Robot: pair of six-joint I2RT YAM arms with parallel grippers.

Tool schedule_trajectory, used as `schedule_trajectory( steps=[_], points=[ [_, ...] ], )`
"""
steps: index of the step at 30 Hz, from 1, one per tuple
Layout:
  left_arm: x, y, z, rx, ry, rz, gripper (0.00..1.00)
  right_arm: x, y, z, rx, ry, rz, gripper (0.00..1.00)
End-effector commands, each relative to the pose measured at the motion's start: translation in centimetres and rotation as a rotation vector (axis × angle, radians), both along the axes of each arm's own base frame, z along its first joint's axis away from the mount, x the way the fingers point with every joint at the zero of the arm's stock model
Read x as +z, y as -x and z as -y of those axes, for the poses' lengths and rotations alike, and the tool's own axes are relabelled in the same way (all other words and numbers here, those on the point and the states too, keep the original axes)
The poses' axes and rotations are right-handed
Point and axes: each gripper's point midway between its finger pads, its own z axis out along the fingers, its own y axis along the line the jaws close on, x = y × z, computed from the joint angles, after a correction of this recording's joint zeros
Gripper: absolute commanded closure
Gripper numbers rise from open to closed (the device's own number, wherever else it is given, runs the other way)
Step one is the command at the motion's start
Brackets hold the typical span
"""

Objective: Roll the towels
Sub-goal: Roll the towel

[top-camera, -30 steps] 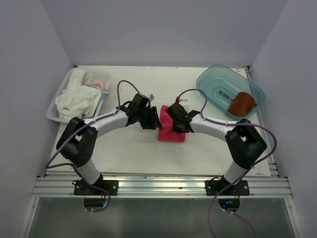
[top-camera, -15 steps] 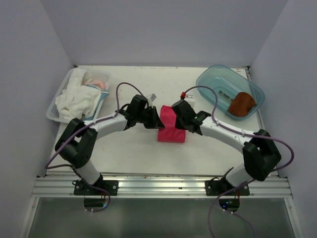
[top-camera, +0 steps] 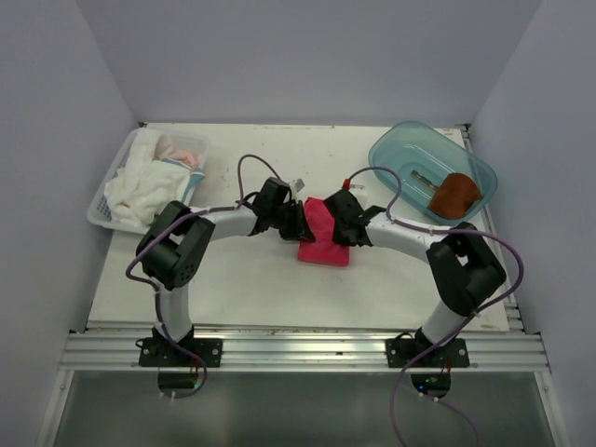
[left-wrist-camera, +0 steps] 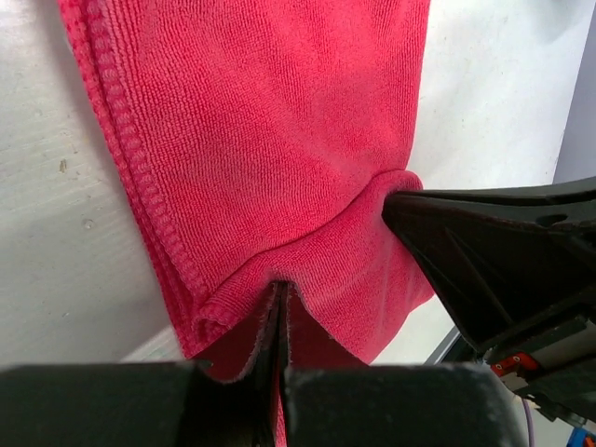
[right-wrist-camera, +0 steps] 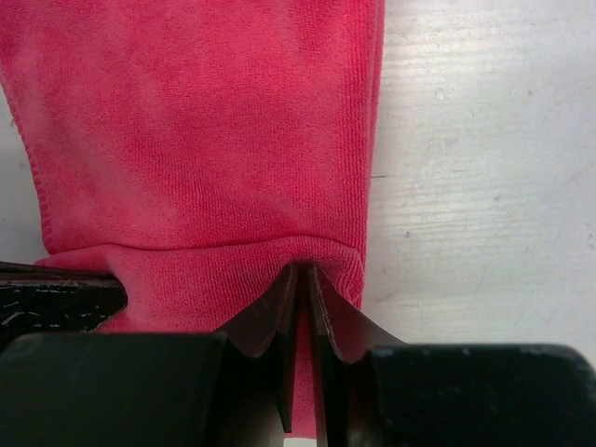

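One tub [top-camera: 399, 156], brown towel [top-camera: 454, 195] inside

1. We are sliding our left gripper [top-camera: 294, 222] rightward toward the frame's centre, and its elbow is swinging in from the left edge.
2. We are tucking the right arm's elbow back in from the lower right, and the right gripper [top-camera: 335, 222] is closing toward the left one.
3. We are gathering a fold across the pink-red towel [top-camera: 324, 250] between the two clamped grippers.
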Motion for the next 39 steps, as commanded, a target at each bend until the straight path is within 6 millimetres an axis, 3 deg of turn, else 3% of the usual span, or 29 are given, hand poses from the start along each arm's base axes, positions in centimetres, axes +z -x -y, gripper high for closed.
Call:
schedule_trajectory(
  steps=[1, 5, 6, 7, 11, 15, 19, 22, 26, 29, 30, 31, 32, 33, 34, 35, 36, 38, 39],
  points=[
    [-0.1, 1.3, -0.8, -0.026, -0.004, 0.023, 0.98, -1.5, 0.4, 0.0, 0.052, 0.005, -0.028, 0.88],
    [-0.1, 5.0, -2.7, -0.010, -0.010, -0.023, 0.98, -1.5, 0.2, -1.0, 0.165, -0.015, -0.007, 0.89],
    [1.0, 5.9, -2.7, -0.020, 0.006, -0.006, 0.97, -1.5, -0.1, -1.5, 0.189, -0.023, 0.002, 0.89],
    [0.0, 7.7, -3.6, -0.020, -0.026, -0.054, 0.97, -1.5, -0.2, -1.8, 0.216, -0.025, 0.004, 0.89],
    [0.8, 11.2, -3.0, -0.069, -0.051, -0.051, 0.94, -1.5, -0.6, -3.8, 0.371, -0.054, 0.002, 0.89],
    [2.4, 12.1, -2.6, -0.100, -0.071, -0.015, 0.92, -0.7, -1.5, -5.0, 0.459, -0.047, 0.021, 0.89],
    [5.1, 10.1, -3.3, -0.080, -0.131, 0.099, 0.90, 2.8, -3.5, -5.2, 0.468, -0.019, 0.082, 0.88],
    [6.0, 9.1, -3.8, -0.092, -0.140, 0.143, 0.89, 5.7, -3.8, -4.7, 0.440, -0.033, 0.132, 0.79],
    [6.0, 5.8, -5.7, -0.037, -0.131, 0.145, 0.90, 8.7, -2.7, -3.7, 0.363, -0.085, 0.173, 0.66],
    [6.2, 2.1, -5.9, 0.003, -0.154, 0.193, 0.91, 8.4, -1.2, -2.3, 0.260, -0.107, 0.143, 0.64],
    [5.1, 1.2, -5.7, 0.005, -0.175, 0.178, 0.91, 8.9, -0.7, -2.0, 0.234, -0.127, 0.148, 0.64],
    [6.2, -0.6, -4.9, 0.012, -0.163, 0.211, 0.92, 8.4, -0.1, -1.5, 0.207, -0.132, 0.131, 0.64],
    [6.1, -1.5, -4.6, 0.012, -0.168, 0.217, 0.93, 8.4, 0.2, -1.1, 0.144, -0.152, 0.123, 0.64],
    [4.4, -2.4, -4.3, 0.011, -0.191, 0.190, 0.94, 8.6, 1.0, -0.5, 0.109, -0.155, 0.115, 0.65],
    [5.4, -4.1, -3.6, 0.020, -0.186, 0.225, 0.94, 8.0, 1.7, 0.3, 0.071, -0.149, 0.094, 0.65],
    [5.0, -4.9, -3.5, 0.026, -0.196, 0.225, 0.94, 7.9, 2.2, 0.6, 0.020, -0.172, 0.087, 0.65],
    [3.2, -5.3, -3.5, 0.024, -0.224, 0.190, 0.94, 7.8, 2.7, 0.9, -0.001, -0.181, 0.080, 0.65],
    [2.7, -6.9, -3.6, 0.047, -0.249, 0.195, 0.94, 7.3, 4.1, 1.8, -0.044, -0.204, 0.072, 0.65],
    [1.0, -6.8, -4.0, 0.047, -0.282, 0.156, 0.95, 6.9, 4.7, 2.3, -0.057, -0.197, 0.057, 0.64]
  ],
)
